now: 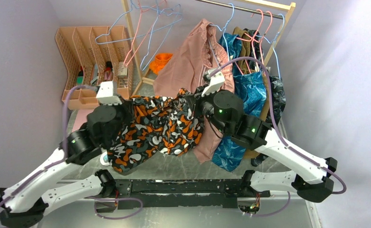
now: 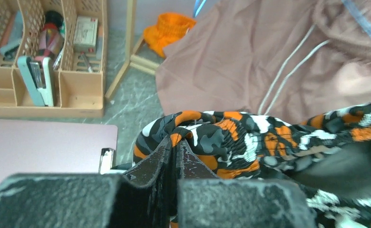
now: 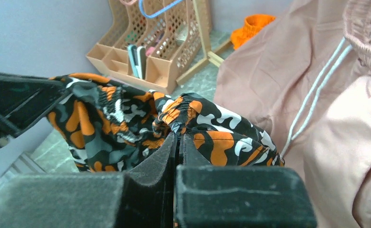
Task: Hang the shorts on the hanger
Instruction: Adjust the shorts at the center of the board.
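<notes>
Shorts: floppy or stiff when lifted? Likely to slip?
Likely floppy: the shorts sag in folds between the left gripper and right gripper. Probably light: the fabric looks thin. Slip seems unlikely: both pinch bunched, gathered cloth.

Grey marbled table (image 2: 136, 102): peach desk organizer (image 2: 79, 97) and pink clipboard (image 2: 41, 145) left of the left gripper (image 2: 176, 145), some orange thing (image 2: 169, 28) beyond it.

The left tool (image 2: 176, 145) is seen pinched closed on the gathered waistband of the shorts (image 2: 240, 137). A pink garment (image 2: 240, 61) is draped at 1 o'clock; a beige organizer (image 2: 79, 90) is set on the tabletop (image 2: 136, 99) at 10 o'clock.
</notes>
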Controlling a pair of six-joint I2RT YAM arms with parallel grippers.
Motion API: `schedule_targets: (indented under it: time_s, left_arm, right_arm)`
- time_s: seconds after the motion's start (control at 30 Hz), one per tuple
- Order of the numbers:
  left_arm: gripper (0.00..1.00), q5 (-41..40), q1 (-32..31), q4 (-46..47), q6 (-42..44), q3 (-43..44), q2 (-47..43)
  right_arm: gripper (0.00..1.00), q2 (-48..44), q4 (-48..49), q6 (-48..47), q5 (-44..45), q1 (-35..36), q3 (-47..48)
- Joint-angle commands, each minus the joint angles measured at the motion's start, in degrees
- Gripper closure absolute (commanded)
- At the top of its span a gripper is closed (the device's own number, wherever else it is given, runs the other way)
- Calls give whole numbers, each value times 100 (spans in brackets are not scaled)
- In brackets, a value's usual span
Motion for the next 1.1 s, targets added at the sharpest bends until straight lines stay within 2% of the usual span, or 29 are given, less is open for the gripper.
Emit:
schedule_targets:
  time_s: [0.0,0.1,0.27,0.37,0.53,0.57,0.67,0.7,0.77,0.8,0.87,0.93,1.07]
  left_arm:
    - [93,1954,1202,471,199,-592,533]
    - [93,3028,2165,760,-150,-1295,420]
    - [93,3983,3221,682,-707,-1978,159]
    - [93,4356,3556,589,-968,-2310,222]
    - [91,4389,3593,328,-1111,-2434,459]
    - [84,4379,3593,260,-1087,-2350,466]
    - [42,4435,3593,89,-870,-2059,410]
    - [34,4481,3593,47,-799,-1962,380]
    - [25,4581,3581,-3,-664,-1772,342]
    - [8,4621,3553,-37,-624,-1681,332]
    - [3,4696,3416,-48,-566,-1532,360]
    - [3,4522,3031,-78,-623,-1354,485]
    - [5,3434,1836,-294,-849,-886,911]
  right_arm:
    - [100,83,46,49,220,-95,-604]
    - [100,-87,86,173,384,-181,-1126]
    - [100,-447,58,563,508,-282,-1978]
    - [100,-632,94,759,479,-298,-2534]
    - [100,-674,10,950,468,-298,-2836]
    - [100,-679,-9,961,457,-301,-2877]
    - [100,-689,-5,968,381,-304,-2945]
    - [100,-685,13,969,374,-296,-2959]
    - [100,-663,36,954,368,-306,-2964]
    - [100,-639,44,948,365,-307,-2956]
    - [100,-596,81,918,353,-303,-2932]
    - [100,-542,110,899,340,-307,-2907]
    - [100,-437,149,893,320,-306,-2864]
